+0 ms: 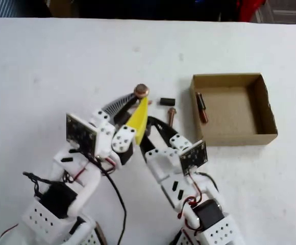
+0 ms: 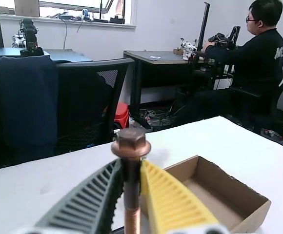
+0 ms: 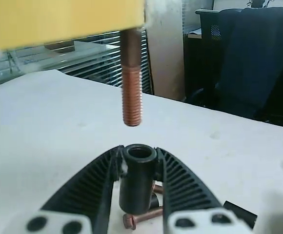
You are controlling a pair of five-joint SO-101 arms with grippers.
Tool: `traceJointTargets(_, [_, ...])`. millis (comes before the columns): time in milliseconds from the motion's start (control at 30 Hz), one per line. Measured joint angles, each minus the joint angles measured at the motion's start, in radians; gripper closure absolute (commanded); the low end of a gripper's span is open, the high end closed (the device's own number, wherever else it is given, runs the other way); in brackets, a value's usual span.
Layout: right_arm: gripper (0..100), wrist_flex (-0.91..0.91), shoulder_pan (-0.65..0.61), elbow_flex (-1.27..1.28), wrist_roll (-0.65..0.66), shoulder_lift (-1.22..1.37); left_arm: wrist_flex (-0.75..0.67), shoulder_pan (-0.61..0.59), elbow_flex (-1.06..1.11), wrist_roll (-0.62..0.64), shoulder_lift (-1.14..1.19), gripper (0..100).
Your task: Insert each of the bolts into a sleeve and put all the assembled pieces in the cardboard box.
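My left gripper (image 2: 131, 170) is shut on a copper bolt (image 2: 131, 146), held upright with its hex head on top between the grey and yellow fingers; the same bolt's head (image 1: 141, 92) shows from above. My right gripper (image 3: 137, 157) is shut on a black sleeve (image 3: 137, 178), bore facing up. The bolt's threaded tip (image 3: 131, 105) hangs just above that bore, apart from it. The cardboard box (image 1: 263, 109) stands to the right with one assembled piece (image 1: 201, 107) inside. A loose bolt (image 1: 172, 116) and a loose sleeve (image 1: 167, 101) lie between the grippers and the box.
Both arms crowd the table's front middle, the right gripper (image 1: 153, 131) tucked under the left's yellow finger (image 1: 139, 117). The box (image 2: 219, 195) lies close beyond the left gripper. The loose bolt (image 3: 141, 217) and sleeve (image 3: 239, 212) lie on the table beneath the right gripper.
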Motion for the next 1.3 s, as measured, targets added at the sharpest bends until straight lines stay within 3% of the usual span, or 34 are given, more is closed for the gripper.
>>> traceJointTargets(967, [98.2,0.0,-0.005,0.0,0.0,0.0,0.0,0.02,0.1,0.034,-0.008,98])
traceJointTargets(1067, [98.2,0.0,-0.005,0.0,0.0,0.0,0.049,0.015,0.1,0.098,-0.008,98])
traceJointTargets(1300, [98.2,0.0,-0.006,0.0,0.0,0.0,0.15,0.02,0.132,0.118,-0.008,98])
